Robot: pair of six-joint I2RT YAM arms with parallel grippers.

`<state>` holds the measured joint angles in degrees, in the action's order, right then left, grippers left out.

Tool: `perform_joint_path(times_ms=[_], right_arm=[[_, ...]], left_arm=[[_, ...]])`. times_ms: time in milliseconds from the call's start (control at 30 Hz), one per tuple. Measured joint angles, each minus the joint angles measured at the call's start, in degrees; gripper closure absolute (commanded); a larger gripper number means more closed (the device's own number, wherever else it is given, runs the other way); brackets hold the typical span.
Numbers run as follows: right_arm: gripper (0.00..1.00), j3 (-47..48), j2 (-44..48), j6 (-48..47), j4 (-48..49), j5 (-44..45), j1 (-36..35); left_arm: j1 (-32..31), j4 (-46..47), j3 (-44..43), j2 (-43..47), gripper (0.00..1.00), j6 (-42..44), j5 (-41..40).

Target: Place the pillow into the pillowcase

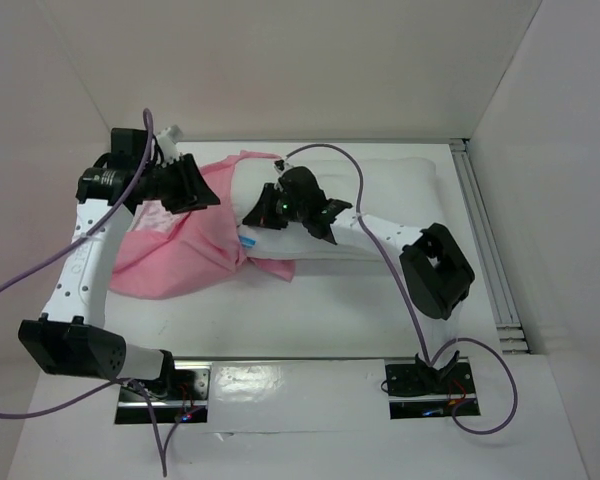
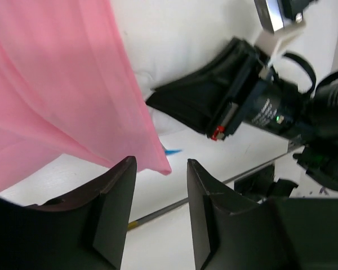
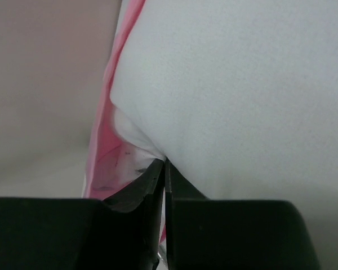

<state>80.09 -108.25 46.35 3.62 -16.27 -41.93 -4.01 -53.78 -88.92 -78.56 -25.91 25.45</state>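
Table [image 1: 310, 320] carries one white pillow [image 1: 390, 190] and one pink pillowcase [image 1: 180, 250], touching.

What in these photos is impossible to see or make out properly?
Top view: the left tool covers the pillowcase mouth, so where it opens is hidden.
Top view: the right tool sits over the pillow end; how far inside it reaches is unclear.
Right wrist view: shut fingers hide whether they pinch white cloth, pink, or both.
Top view: the blue tag print is too small to read.
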Motion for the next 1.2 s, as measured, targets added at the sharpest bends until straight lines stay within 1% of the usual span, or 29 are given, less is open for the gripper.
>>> perform_joint_path(times_ms=[100,167,200,233,300,333,367,433,500,633,733,833,867,933,1000,1033,1067,1133,1167,1200], right_arm=[[0.81,-2.01,1.31,-0.39,-0.02,0.70,0.02],[0.77,-2.29,1.40,-1.03,-0.04,0.90,0.00],[0.73,-2.34,1.40,-1.20,-0.07,1.01,-0.04],[0.65,-2.43,1.42,-1.49,-0.15,1.20,-0.13],[0.57,-2.49,1.57,-2.21,-0.35,1.57,-0.44],[0.52,-2.49,1.75,-2.64,-0.57,1.97,-0.66],[0.39,-2.49,1.99,-3.17,-0.94,2.38,-1.01],[0.30,-2.49,2.75,-4.31,-1.81,3.45,-1.70],[0.21,-2.49,4.26,-6.23,-3.76,5.49,-2.78],[0.15,-2.58,8.87,-9.68,-9.84,10.69,-3.93],[0.09,-2.67,13.86,-12.04,-15.43,15.96,-3.78],[0.05,-2.67,18.82,-14.38,-21.00,21.90,-3.10],[0.02,-2.47,20.04,-15.10,-22.73,23.34,-2.51],[0.00,-0.76,21.18,-16.94,-27.08,25.24,0.35],[0.00,2.47,20.09,-18.62,-30.10,25.46,4.94],[0.00,5.22,17.94,-19.56,-32.24,24.28,8.57],[0.00,8.15,15.52,-20.48,-33.24,22.93,11.58],[0.00,12.57,10.12,-21.77,-33.75,19.91,16.48],[0.08,14.29,7.76,-22.34,-33.66,17.42,18.27],[0.23,14.80,4.85,-22.84,-33.51,15.72,19.93]], left_arm=[[1.22,1.57,-0.20,-0.72,0.43,-1.70,-0.94],[0.92,1.70,-1.55,-2.67,0.37,-2.51,-2.71],[0.72,1.97,-2.32,-3.89,0.35,-2.69,-3.67],[0.28,1.99,-3.61,-5.62,0.33,-3.08,-5.35],[-0.39,2.73,-5.90,-9.49,0.33,-3.56,-7.93],[-0.81,2.82,-7.30,-11.96,0.33,-3.91,-9.11],[-1.20,3.21,-8.44,-14.51,0.32,-4.11,-10.19],[-2.03,3.50,-9.81,-18.78,0.32,-4.33,-12.70],[-3.06,3.50,-10.88,-22.73,0.32,-4.39,-14.97],[-4.57,3.04,-13.11,-28.33,0.33,-4.39,-17.70],[-5.11,2.58,-15.54,-30.60,0.41,-4.48,-18.36],[-5.14,2.38,-18.75,-32.28,0.59,-4.66,-18.36],[-5.14,2.34,-19.98,-32.87,0.73,-4.52,-18.36],[-5.14,2.43,-21.92,-33.97,0.80,-4.57,-18.29],[-5.14,2.45,-23.19,-34.73,0.93,-4.52,-18.18],[-5.11,2.34,-23.80,-35.12,0.98,-4.55,-18.03],[-5.11,2.12,-24.65,-35.56,1.00,-4.59,-17.68],[-5.16,2.12,-26.49,-36.63,1.00,-4.57,-17.03],[-5.16,2.19,-27.21,-37.13,1.00,-4.59,-16.70],[-5.20,2.19,-28.20,-37.66,1.00,-4.57,-16.31]])
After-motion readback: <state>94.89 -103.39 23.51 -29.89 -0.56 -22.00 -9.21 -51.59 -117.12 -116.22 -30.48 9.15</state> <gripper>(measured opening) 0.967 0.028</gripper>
